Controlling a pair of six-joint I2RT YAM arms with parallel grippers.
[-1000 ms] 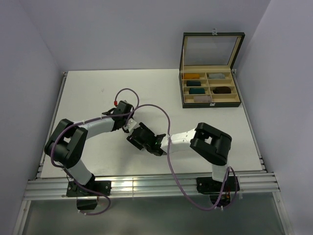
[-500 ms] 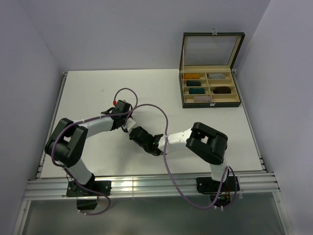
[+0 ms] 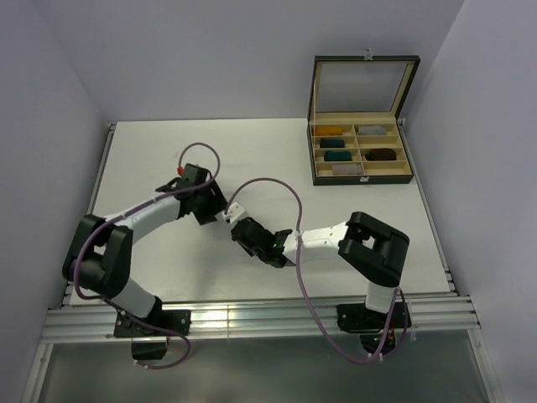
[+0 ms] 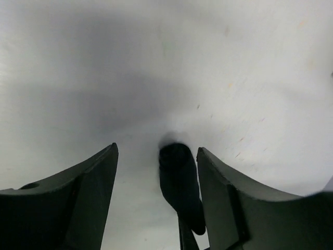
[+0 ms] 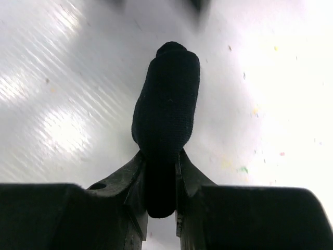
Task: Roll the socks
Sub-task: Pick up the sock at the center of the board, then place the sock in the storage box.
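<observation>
Right gripper [image 5: 161,156], nearly closed, pinches seemingly rolled black sock [image 5: 166,99].

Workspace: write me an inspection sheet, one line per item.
Surface: white table, faint specks and scuffs.
Job's things: black sock roll, bunched tight, sticking out past the fingertips; a second sock cannot be told apart.
Clutter: open compartment box at the far right, holding mustard, teal, grey and dark bundles.
Tools: left tool open, gripping nothing; right tool shut on the black sock roll.
Cables: purple cables arch off both arms above the table.
Surroundings: pale walls on three sides; metal rail at the near edge.
</observation>
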